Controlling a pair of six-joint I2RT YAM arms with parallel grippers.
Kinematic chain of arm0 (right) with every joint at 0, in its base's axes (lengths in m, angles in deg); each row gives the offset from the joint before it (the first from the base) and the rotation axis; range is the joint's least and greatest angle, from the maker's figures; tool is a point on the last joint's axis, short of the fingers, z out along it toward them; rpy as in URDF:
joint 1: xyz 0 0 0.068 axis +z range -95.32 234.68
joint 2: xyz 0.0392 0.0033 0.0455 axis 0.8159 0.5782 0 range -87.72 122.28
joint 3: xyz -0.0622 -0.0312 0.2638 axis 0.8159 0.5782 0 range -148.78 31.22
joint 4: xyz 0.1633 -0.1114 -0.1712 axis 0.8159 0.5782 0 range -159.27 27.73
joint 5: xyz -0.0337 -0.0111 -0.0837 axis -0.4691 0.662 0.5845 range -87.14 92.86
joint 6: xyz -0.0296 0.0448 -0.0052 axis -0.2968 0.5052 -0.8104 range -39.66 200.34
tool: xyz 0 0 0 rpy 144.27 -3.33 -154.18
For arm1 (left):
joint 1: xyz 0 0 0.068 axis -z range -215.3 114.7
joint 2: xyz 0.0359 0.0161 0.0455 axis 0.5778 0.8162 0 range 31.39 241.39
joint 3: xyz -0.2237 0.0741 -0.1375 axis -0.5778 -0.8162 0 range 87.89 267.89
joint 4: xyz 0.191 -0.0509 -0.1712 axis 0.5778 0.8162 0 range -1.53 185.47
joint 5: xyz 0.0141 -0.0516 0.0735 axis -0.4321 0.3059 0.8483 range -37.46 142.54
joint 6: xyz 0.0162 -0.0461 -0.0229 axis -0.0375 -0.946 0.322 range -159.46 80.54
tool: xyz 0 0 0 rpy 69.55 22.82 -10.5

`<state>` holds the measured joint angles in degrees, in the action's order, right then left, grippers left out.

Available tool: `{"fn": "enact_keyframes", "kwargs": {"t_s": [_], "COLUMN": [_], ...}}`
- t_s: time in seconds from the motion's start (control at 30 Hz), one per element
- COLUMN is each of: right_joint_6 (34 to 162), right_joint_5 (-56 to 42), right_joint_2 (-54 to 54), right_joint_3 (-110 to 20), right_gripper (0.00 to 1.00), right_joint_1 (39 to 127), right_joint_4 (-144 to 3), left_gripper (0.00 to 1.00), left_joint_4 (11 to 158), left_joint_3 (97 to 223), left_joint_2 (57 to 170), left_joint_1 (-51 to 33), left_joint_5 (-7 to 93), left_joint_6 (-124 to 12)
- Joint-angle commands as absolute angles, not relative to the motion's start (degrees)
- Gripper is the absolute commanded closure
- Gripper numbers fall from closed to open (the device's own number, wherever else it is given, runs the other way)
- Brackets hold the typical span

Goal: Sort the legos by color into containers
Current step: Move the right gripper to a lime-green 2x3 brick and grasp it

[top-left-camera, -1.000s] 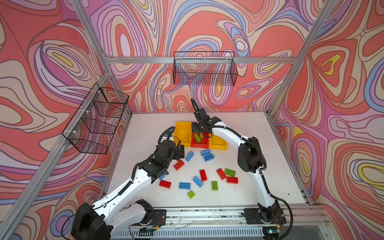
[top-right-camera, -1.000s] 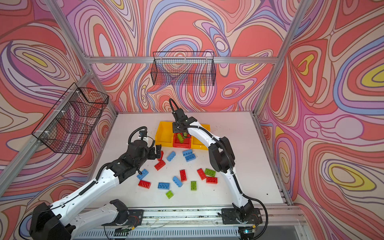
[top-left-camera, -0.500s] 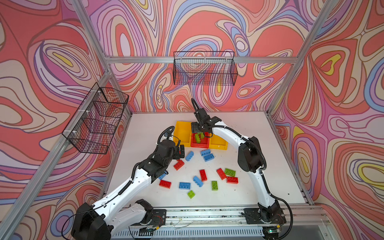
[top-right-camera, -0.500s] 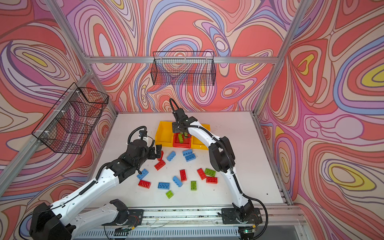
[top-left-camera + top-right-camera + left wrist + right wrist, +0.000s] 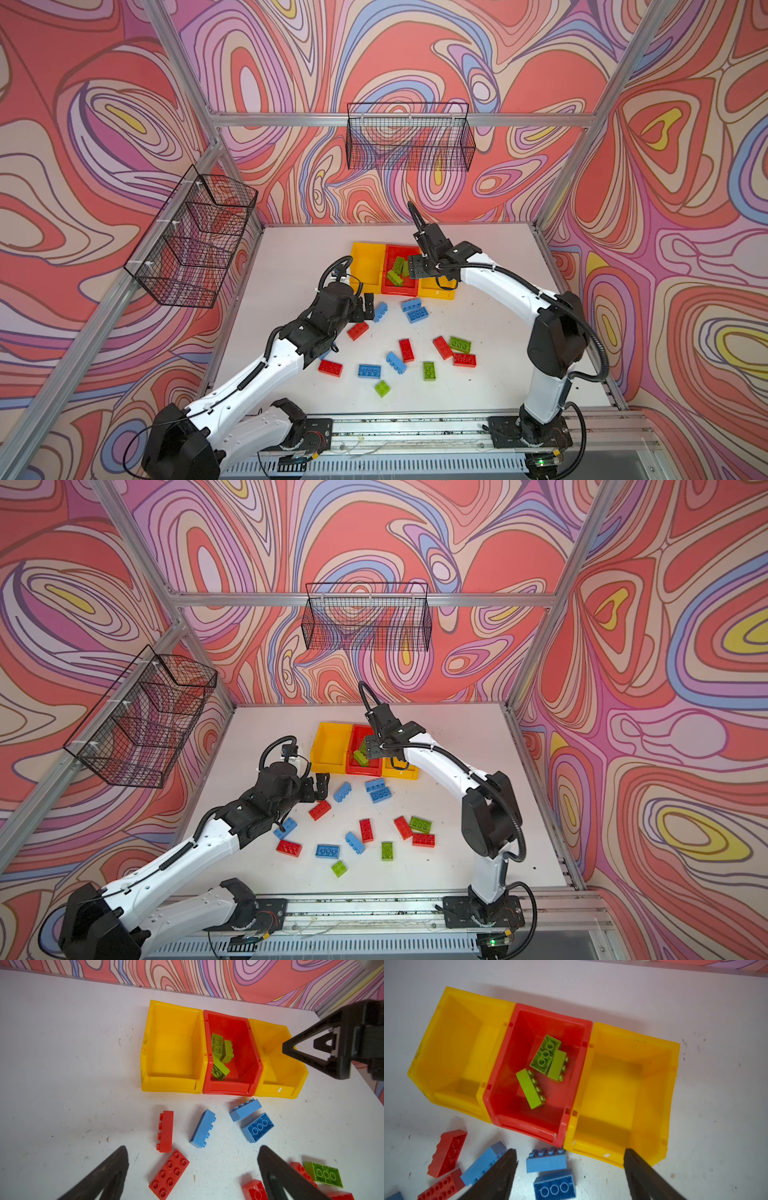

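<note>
Three lime green bricks (image 5: pixel 545 1054) are lying loose in the red middle bin (image 5: pixel 529 1128), so green is evidently being collected there regardless of bin colour. The left yellow bin (image 5: pixel 452 1043) and right yellow bin (image 5: pixel 633 1084) are sitting empty, presumably reserved for red and blue. The right gripper (image 5: pixel 411 268) is hovering directly above the red bin, jaws spread, carrying nothing. Remaining red, blue and green bricks (image 5: pixel 406 350) are lying scattered on the white table (image 5: pixel 291 257), nearer the robot. The left gripper (image 5: pixel 193 1150) is hanging well above the table near a red brick (image 5: pixel 166 1131) and a blue brick (image 5: pixel 203 1128), jaws fully spread and empty, apparently lining up a pick.
</note>
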<state>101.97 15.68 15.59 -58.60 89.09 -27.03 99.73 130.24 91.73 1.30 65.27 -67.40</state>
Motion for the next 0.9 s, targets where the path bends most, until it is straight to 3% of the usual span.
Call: {"fn": "enact_keyframes", "kwargs": {"t_s": [0.0,0.3,0.57,0.87], "right_joint_6": [106.4,121.7,127.9,130.6], "right_joint_5": [17.5,16.4,11.6,9.9], "right_joint_2": [9.8,-3.8,-7.7,-7.7], "right_joint_3": [-49.4,-28.0,-17.3,-15.4], "right_gripper": [0.16,0.14,0.14,0.14], "right_joint_1": [88.9,88.9,88.9,88.9], "right_joint_4": [-22.6,-20.5,-25.6,-29.2], "left_gripper": [0.00,0.00,0.00,0.00], "left_joint_4": [98.3,97.4,98.1,99.0], "left_joint_3": [129.7,133.9,135.5,135.8], "left_joint_2": [93.0,101.4,102.2,101.6], "left_joint_1": [6.2,17.6,18.4,18.4], "left_joint_5": [68.1,72.5,71.9,72.1], "left_joint_6": [-70.0,-72.7,-71.9,-69.1]}}
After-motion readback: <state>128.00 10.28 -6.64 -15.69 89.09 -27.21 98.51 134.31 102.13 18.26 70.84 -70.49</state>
